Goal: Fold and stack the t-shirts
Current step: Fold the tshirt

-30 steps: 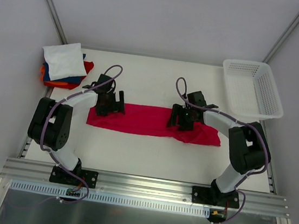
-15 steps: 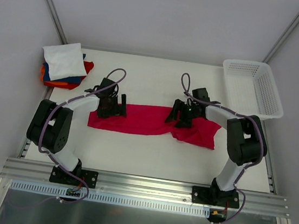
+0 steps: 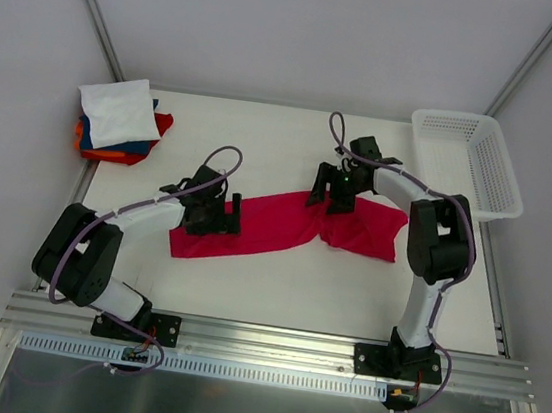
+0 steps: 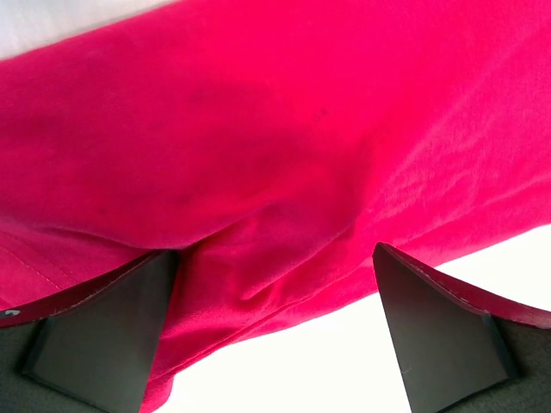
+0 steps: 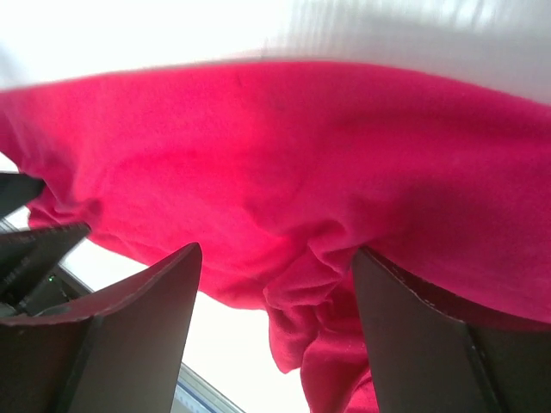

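The large crimson t-shirt (image 3: 284,226) lies stretched across the middle of the white table (image 3: 276,287), a long rumpled band that slants from near left up to far right, with its wider end on the right.

The left tool (image 3: 222,216) sits low on the shirt's left end. In the left wrist view its two dark fingers (image 4: 103,335) stand wide apart. Red cloth lies under and between them, and a shallow crease runs across the gap. The shirt's near hem and bare table show between the fingertips.

The right tool (image 3: 327,199) rests at the shirt's far edge, right of its middle. In the right wrist view its fingers (image 5: 413,335) are also apart, with a bunched ridge of red fabric (image 5: 301,172) gathered between them. The cloth touches neither finger's inner face clearly enough to call it a pinch.

A stack of folded t-shirts (image 3: 117,125), white on top over blue, orange and red, sits at the far left corner, well apart from both tools. A white mesh basket (image 3: 463,164) stands at the far right corner.
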### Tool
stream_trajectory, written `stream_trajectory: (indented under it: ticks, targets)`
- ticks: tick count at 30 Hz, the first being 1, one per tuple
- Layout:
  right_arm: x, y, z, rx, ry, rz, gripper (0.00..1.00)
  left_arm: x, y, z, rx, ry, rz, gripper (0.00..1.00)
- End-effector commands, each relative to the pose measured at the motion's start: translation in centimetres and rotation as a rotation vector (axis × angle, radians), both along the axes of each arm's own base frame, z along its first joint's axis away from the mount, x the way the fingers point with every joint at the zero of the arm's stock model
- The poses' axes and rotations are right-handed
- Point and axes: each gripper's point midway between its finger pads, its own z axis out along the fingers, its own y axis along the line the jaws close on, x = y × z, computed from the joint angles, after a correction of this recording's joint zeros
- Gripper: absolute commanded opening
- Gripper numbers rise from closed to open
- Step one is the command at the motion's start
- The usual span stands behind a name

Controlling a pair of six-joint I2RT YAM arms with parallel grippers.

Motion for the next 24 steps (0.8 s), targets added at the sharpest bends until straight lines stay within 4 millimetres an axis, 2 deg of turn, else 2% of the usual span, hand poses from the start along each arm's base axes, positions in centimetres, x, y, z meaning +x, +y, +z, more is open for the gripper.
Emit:
stream_trajectory:
  ticks: [1, 5, 8, 13, 17, 21, 24]
  targets:
    - [1.5, -0.2, 1.0, -0.023, -0.018, 0.033, 0.74, -3.9, -0.2, -1.9, 0.010, 0.120, 0.009, 0.99]
    - [3.8, 0.6, 1.5, -0.021, -0.041, 0.040, 0.75, -5.6, -1.3, -2.4, 0.016, 0.143, -0.017, 0.99]
    - [4.6, 0.9, 1.5, -0.021, -0.030, 0.044, 0.75, -6.6, -2.2, -2.6, 0.020, 0.154, -0.040, 0.99]
    - [4.8, 0.6, 1.2, -0.040, -0.035, 0.048, 0.76, -7.1, -3.2, -2.7, 0.023, 0.157, -0.057, 0.99]
    - [5.8, 0.6, 0.6, -0.057, -0.015, 0.070, 0.76, -7.4, -4.4, -2.5, 0.022, 0.158, -0.093, 0.99]
    - [7.7, 1.5, 0.8, -0.039, -0.024, 0.075, 0.76, -8.3, -5.4, -3.1, 0.036, 0.180, -0.122, 0.99]
    - [8.0, 1.9, 0.7, -0.031, -0.013, 0.083, 0.76, -9.1, -6.8, -3.4, 0.034, 0.198, -0.162, 0.99]
